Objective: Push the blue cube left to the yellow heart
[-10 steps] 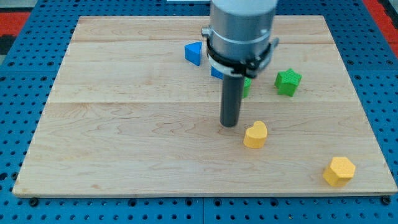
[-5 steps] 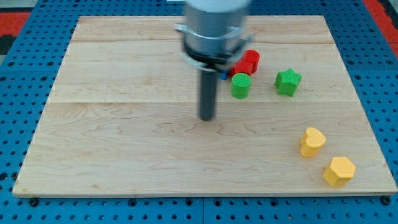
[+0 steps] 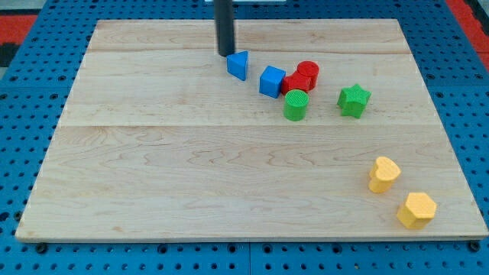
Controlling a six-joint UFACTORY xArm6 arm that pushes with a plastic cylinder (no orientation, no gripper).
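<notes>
The blue cube [image 3: 271, 81] sits on the wooden board [image 3: 153, 168] in the upper middle, touching a red block on its right. The yellow heart [image 3: 383, 174] lies far off at the lower right, just above a yellow hexagon [image 3: 416, 209]. My tip [image 3: 225, 53] is near the view's top, just up and left of a blue triangle [image 3: 238, 65], and left of the blue cube with the triangle between them.
Two red blocks [image 3: 302, 76] stand right of the blue cube. A green cylinder [image 3: 295, 105] is just below them and a green star [image 3: 354, 100] lies further right. Blue pegboard surrounds the board.
My tip moved from the board's middle up and left to beside the blue triangle. The yellow heart went from the middle to the lower right earlier and has stayed since.
</notes>
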